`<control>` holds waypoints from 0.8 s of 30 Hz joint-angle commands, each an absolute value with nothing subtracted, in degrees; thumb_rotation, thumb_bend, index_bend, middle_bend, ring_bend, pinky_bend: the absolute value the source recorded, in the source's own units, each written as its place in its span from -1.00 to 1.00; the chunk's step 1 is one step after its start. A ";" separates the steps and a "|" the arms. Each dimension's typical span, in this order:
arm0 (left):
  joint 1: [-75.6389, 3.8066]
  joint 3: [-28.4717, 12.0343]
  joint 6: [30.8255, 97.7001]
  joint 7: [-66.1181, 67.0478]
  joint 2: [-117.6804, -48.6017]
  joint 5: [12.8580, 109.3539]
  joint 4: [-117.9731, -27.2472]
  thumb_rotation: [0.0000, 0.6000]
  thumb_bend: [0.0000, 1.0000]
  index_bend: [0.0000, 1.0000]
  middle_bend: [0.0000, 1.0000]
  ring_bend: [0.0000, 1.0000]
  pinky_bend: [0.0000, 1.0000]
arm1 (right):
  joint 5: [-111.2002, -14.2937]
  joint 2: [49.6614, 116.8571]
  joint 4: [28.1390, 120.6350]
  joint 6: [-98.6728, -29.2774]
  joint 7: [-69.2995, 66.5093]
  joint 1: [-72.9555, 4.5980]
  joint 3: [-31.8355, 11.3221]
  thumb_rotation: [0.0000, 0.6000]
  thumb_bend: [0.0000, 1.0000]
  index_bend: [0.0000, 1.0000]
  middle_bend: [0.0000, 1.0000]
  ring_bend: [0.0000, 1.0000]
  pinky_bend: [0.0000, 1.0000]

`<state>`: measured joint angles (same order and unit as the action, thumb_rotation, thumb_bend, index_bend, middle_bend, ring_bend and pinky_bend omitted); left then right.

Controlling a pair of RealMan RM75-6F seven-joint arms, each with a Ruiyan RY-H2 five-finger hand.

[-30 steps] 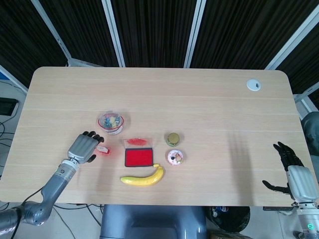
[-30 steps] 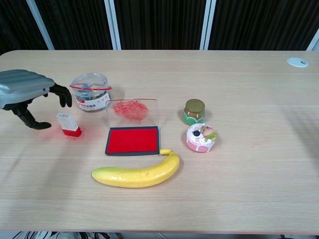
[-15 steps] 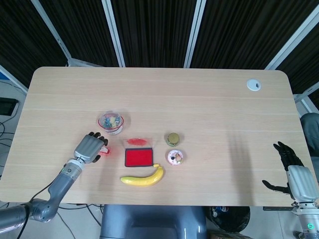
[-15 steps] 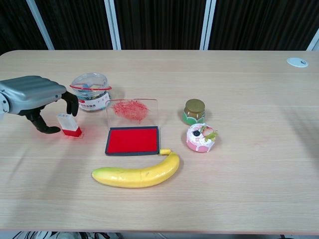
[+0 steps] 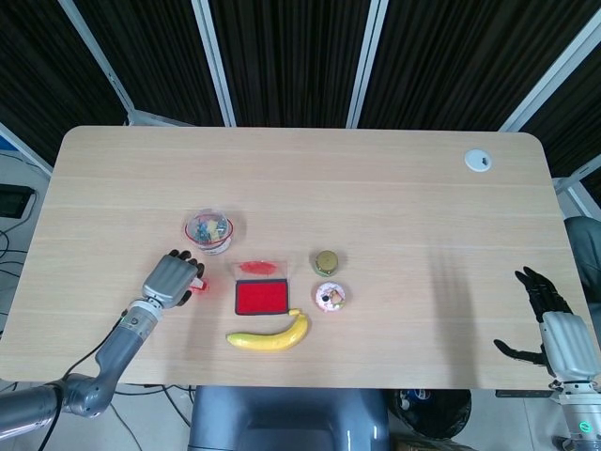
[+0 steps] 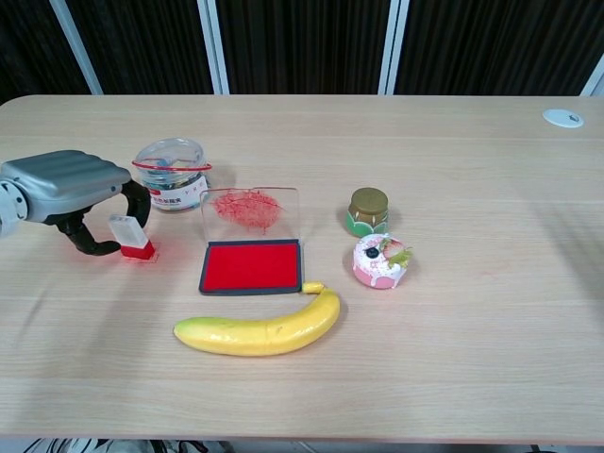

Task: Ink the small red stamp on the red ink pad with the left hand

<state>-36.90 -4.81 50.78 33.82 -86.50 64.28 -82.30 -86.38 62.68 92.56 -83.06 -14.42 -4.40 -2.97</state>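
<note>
Red-based and clear-topped, the small stamp (image 6: 131,237) stands upright on the wooden surface (image 6: 453,160), left of the open red ink pad (image 6: 251,265). The left robot hand (image 6: 64,187) curls its dark fingers (image 6: 140,198) around the stamp, thumb just beside it; whether it grips cannot be told. The right robot hand (image 5: 549,324) hangs open off the surface's edge. A clear jar (image 6: 171,174) carries a red-and-white label, its writing too small to read.
</note>
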 commanded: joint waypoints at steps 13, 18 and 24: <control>-37.26 -3.77 51.42 32.73 -87.20 64.81 -81.26 1.00 -0.35 -0.10 -0.15 -0.57 -0.44 | -86.47 62.72 92.56 -83.22 -14.49 -4.36 -3.00 1.00 -0.69 -1.00 -1.00 -1.00 -0.65; -37.41 -3.53 51.45 32.89 -87.21 64.46 -81.08 1.00 -0.35 -0.08 -0.13 -0.56 -0.42 | -86.47 62.74 92.55 -83.22 -14.47 -4.35 -3.01 1.00 -0.69 -1.00 -1.00 -1.00 -0.65; -37.65 -3.25 51.51 33.02 -87.50 64.28 -80.97 1.00 -0.32 -0.04 -0.08 -0.52 -0.37 | -86.45 62.75 92.62 -83.22 -14.40 -4.35 -3.02 1.00 -0.69 -1.00 -1.00 -1.00 -0.65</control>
<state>-37.65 -3.25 51.52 33.01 -87.51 64.28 -80.97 -86.45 62.75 92.62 -83.22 -14.40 -4.35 -3.02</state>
